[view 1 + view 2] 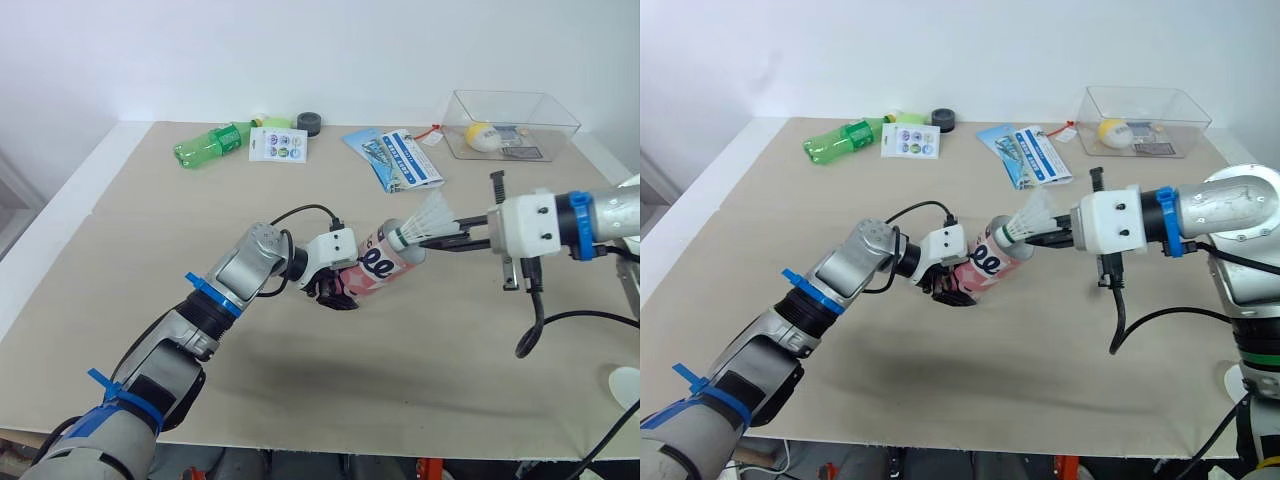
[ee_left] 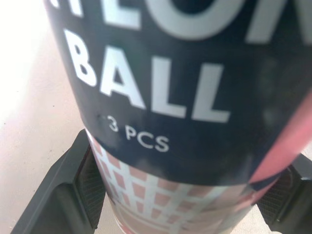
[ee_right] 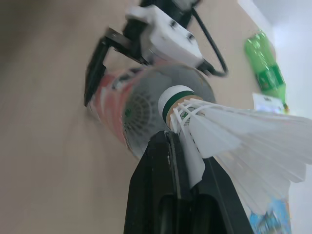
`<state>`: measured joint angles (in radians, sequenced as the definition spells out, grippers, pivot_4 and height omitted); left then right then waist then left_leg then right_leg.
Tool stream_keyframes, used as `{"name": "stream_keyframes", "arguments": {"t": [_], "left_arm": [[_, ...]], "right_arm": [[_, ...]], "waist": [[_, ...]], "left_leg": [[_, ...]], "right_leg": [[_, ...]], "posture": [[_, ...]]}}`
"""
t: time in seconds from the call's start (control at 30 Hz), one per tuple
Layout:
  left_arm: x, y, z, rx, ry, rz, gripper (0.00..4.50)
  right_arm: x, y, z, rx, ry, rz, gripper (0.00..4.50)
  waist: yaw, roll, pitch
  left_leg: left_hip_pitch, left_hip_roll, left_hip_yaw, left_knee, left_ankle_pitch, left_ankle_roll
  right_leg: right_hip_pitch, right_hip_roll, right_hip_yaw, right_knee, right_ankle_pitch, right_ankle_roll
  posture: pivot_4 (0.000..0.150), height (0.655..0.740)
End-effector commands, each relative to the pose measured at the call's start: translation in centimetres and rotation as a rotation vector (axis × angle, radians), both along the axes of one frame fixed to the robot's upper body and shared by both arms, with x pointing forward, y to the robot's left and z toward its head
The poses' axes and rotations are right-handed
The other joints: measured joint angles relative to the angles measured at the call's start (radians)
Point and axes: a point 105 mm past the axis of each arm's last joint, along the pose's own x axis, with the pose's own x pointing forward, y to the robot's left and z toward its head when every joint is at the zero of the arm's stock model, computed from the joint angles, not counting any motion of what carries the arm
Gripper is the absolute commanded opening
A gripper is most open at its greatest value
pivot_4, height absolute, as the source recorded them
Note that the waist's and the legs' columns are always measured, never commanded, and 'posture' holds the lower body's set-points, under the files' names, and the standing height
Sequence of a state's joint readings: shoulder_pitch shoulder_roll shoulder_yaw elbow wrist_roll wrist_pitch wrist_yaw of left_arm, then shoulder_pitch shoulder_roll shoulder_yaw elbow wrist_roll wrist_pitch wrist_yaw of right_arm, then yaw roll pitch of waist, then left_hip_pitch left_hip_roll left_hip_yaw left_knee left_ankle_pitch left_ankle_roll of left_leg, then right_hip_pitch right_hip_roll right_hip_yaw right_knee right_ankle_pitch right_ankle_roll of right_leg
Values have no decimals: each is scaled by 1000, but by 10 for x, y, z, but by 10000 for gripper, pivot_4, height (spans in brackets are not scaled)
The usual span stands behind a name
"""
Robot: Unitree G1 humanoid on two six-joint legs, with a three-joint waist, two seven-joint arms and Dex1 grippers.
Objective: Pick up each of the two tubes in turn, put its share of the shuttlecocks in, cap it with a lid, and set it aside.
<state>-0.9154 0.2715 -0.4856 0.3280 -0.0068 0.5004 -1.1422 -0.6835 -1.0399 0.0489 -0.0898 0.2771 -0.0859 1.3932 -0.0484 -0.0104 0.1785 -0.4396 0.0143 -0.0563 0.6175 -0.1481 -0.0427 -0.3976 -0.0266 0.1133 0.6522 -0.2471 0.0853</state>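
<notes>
Clamped by the left gripper (image 1: 335,288), whose pads are pressed against both its sides, the pink-and-navy tube (image 1: 385,262) is held tilted above the middle of the table (image 1: 150,260), with its open mouth turned toward the robot's right. The words "BALL" and "3 PCS" are shown on its wall in the left wrist view. At that mouth a white feather shuttlecock (image 1: 428,218) is presented cork first. Its skirt is pinched in the closed fingers of the right gripper (image 1: 428,243), and its green-banded cork is placed just at the rim. Farther back, a green bottle (image 1: 212,145), a sticker card (image 1: 278,145) and a black roll (image 1: 309,123) are laid near the far edge. A blue leaflet (image 1: 395,158) is spread to their right, and a clear box (image 1: 455,120) holding a yellow-and-white ball (image 1: 481,135) is set at the far right corner.
</notes>
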Motion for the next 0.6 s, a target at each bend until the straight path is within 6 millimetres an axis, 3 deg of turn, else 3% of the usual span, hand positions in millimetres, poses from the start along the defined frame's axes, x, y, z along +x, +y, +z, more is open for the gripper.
{"name": "stream_keyframes", "arguments": {"t": [0.03, 0.13, 0.17, 0.27, 0.37, 0.5, 0.6], "left_arm": [[2, -1, 6, -9, -25, 2, 36426], [0, -1, 6, -8, -23, 0, 36426], [-1, -1, 6, -8, -22, 0, 36426], [0, 0, 5, -9, -21, 3, 36426], [0, 0, 5, -8, -22, 5, 36426], [0, -1, 6, -10, -24, -1, 36426], [-1, -4, 7, -13, -32, -10, 36426]], "right_arm": [[-1, 7, 8, 2, -10, 36, 3434], [-2, 10, 14, 37, 21, 46, 15681], [-3, 10, 18, 50, 25, 47, 17937], [-8, 7, 31, 100, 60, 32, 34254], [-10, 4, 56, 253, 121, -12, 44483], [5, -8, 74, 370, 118, -115, 44483], [12, -2, 47, 244, 157, -120, 35006]], "waist": [[0, 0, 0], [0, 0, 0], [0, 0, 0], [0, 0, 0], [0, 0, 0], [0, 0, 0], [0, 0, 0]], "left_leg": [[0, 0, 0, 0, 0, 0], [0, 0, 0, 0, 0, 0], [0, 0, 0, 0, 0, 0], [0, 0, 0, 0, 0, 0], [0, 0, -1, 0, 0, 0], [0, 0, 0, 0, 0, 0], [0, 1, 0, 0, 0, 0]], "right_leg": [[0, 0, 0, 0, 0, 0], [0, 0, 0, 0, 0, 0], [0, 0, 0, 0, 0, 0], [0, 0, 0, 0, 0, 1], [0, 0, 0, 0, 0, 0], [-1, 0, 0, 1, 0, -1], [-1, 0, -1, 0, 0, -2]], "posture": [[1500, 7400], [1500, 7400], [1500, 7400], [1500, 7400], [1500, 7400], [1500, 7400], [1500, 7400]]}}
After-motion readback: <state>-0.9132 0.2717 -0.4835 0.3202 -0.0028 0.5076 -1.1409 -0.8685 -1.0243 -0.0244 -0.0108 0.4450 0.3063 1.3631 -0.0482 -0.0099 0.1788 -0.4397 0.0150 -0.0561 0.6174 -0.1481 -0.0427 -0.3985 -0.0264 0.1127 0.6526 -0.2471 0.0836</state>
